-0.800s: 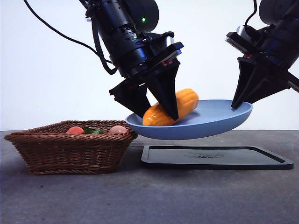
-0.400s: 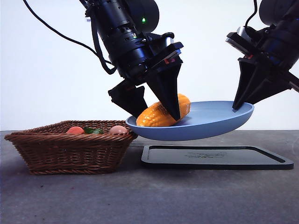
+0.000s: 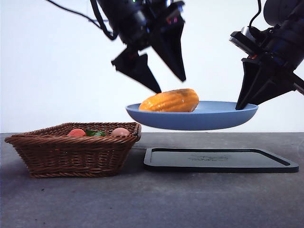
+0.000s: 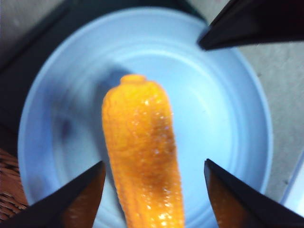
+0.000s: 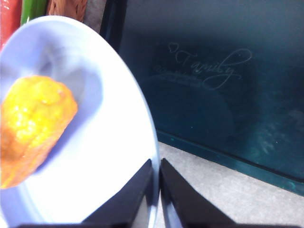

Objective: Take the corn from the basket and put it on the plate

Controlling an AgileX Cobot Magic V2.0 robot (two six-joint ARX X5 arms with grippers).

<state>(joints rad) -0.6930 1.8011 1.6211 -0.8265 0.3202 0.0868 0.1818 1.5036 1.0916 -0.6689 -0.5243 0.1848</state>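
The yellow-orange corn point(image 3: 169, 101) point(image 4: 142, 152) point(image 5: 32, 124) lies flat on the light-blue plate point(image 3: 213, 118) point(image 4: 223, 118) point(image 5: 114, 156). That plate hangs level in the air above the black tray, held by its rim in my shut right gripper point(image 3: 243, 105) point(image 5: 156, 166). My left gripper point(image 3: 172, 85) point(image 4: 154, 173) is open just above the corn, one jaw on each side, touching nothing. The brown wicker basket point(image 3: 71, 152) stands on the table at the left.
A flat black tray point(image 3: 221, 160) point(image 5: 228, 95) lies on the table under the plate. The basket holds red-orange and pinkish fruits point(image 3: 76, 132) and a small green item point(image 3: 95, 133). The grey table runs on in front of both.
The left gripper let go of the corn and rose above it. The corn settled flat on the plate. The plate tipped back to level in the right gripper.
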